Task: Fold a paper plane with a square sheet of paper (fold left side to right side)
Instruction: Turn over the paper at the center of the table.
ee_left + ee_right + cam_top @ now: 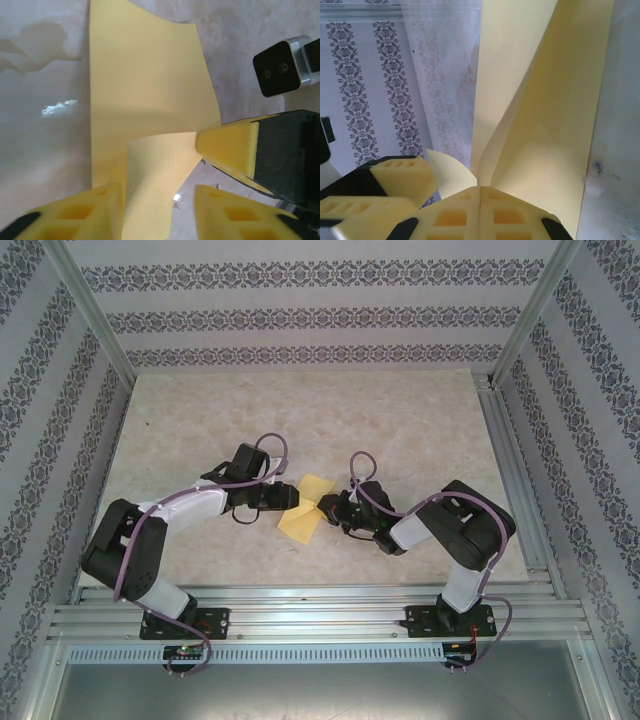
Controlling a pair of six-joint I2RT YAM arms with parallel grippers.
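The square sheet of paper (303,507), mustard yellow, lies on the table between both grippers, one side lifted and curled over; it has no paper plane shape. My right gripper (326,508) is shut on the paper's right edge; in the right wrist view its pads (455,217) meet with the sheet (545,110) rising out between them. My left gripper (291,496) stands open at the sheet's left side. In the left wrist view its fingers (95,210) straddle the curled flap (145,90), and the right gripper's fingers (230,145) pinch the flap's corner.
The marble-patterned table (400,430) stretches behind and beside the paper. Metal rails (320,605) run along the near edge by the arm bases, and a rail (505,470) lines the right side. Patterned walls enclose the space. The left gripper's fingers (395,175) sit close beside the right gripper.
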